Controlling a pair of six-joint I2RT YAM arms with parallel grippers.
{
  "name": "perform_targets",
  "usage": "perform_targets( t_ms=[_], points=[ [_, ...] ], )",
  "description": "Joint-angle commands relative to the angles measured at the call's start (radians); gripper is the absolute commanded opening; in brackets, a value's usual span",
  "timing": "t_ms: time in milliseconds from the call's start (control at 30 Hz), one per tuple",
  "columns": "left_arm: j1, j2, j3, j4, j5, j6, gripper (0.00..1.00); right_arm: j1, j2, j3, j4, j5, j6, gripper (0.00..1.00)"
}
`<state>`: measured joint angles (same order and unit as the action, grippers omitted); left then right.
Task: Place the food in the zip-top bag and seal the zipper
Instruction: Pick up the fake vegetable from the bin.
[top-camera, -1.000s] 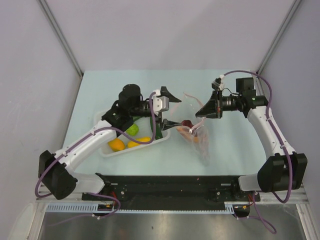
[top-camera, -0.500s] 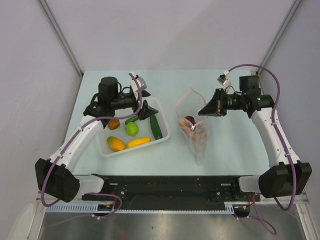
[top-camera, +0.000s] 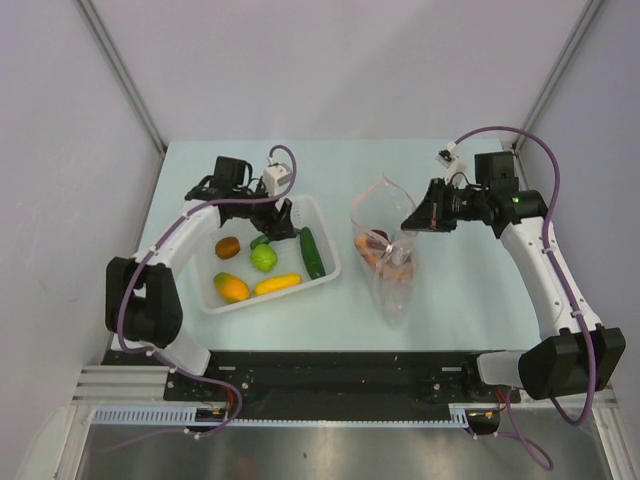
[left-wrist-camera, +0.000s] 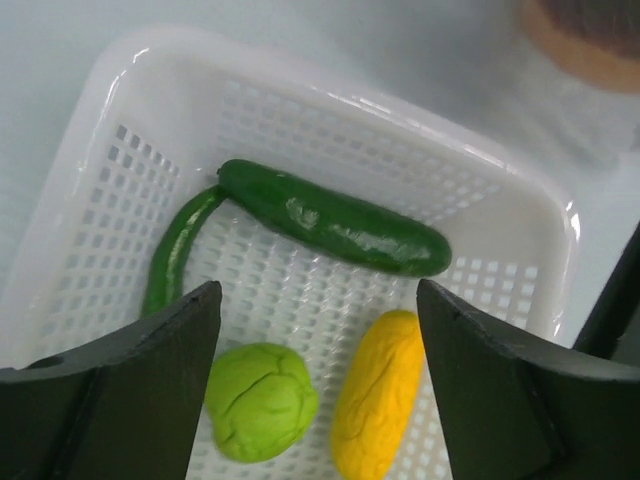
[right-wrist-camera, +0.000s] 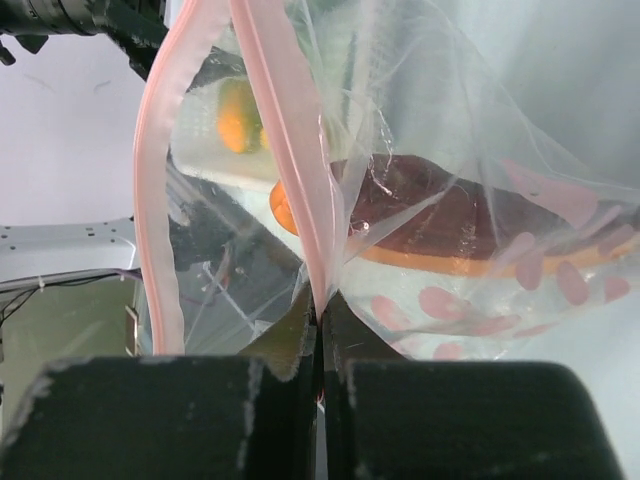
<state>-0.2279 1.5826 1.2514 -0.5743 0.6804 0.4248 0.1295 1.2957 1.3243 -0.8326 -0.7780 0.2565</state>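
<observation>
The zip-top bag (top-camera: 392, 262) lies right of centre with its mouth held up. My right gripper (top-camera: 412, 222) is shut on the pink zipper (right-wrist-camera: 288, 140) at the mouth's edge (right-wrist-camera: 321, 300). Through the plastic show a reddish-brown piece (right-wrist-camera: 445, 215) and an orange carrot (top-camera: 368, 248). My left gripper (top-camera: 283, 218) hangs open over the white basket (top-camera: 330, 262). Under its spread fingers (left-wrist-camera: 318, 300) lie a lime-green ball (left-wrist-camera: 262, 400) and a yellow fruit (left-wrist-camera: 378, 395), neither of them touched. Beyond them rest a dark cucumber (left-wrist-camera: 335, 220) and a thin green pepper (left-wrist-camera: 172, 255).
The basket also holds a brown piece (top-camera: 228, 247) and an orange-yellow fruit (top-camera: 231, 288). Grey walls close in the pale table (top-camera: 460, 300) at the back and sides. A black rail (top-camera: 340, 365) runs along the near edge.
My left arm pulled back from the bag's mouth to the far side of the basket and turned downward over the food. The right gripper kept its hold on the bag.
</observation>
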Motion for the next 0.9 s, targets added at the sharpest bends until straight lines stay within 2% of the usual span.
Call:
perform_targets(
  t_ms=[0,67,133,267,467,667,867],
  points=[
    [-0.001,0.036,-0.035,0.145,0.025,-0.384,0.81,0.004,-0.019,0.033,0.012,0.054,-0.016,0.00],
    [-0.002,0.040,-0.101,0.276,0.033,-0.565,0.81,0.002,-0.016,0.033,0.012,0.048,-0.016,0.00],
    [-0.011,0.048,-0.153,0.396,0.004,-0.645,0.81,0.002,-0.015,0.033,0.013,0.045,-0.014,0.00],
    [-0.036,0.103,-0.162,0.448,-0.067,-0.770,0.80,0.002,-0.012,0.041,0.009,0.043,-0.017,0.00],
    [-0.074,0.145,-0.202,0.510,-0.160,-0.854,0.78,-0.001,-0.012,0.041,0.004,0.042,-0.023,0.00],
    [-0.074,0.186,-0.268,0.571,-0.194,-0.948,0.62,-0.004,-0.009,0.042,0.006,0.037,-0.025,0.00],
    [-0.074,0.238,-0.254,0.603,-0.180,-0.988,0.61,-0.005,-0.003,0.039,0.006,0.033,-0.036,0.00]
  ],
)
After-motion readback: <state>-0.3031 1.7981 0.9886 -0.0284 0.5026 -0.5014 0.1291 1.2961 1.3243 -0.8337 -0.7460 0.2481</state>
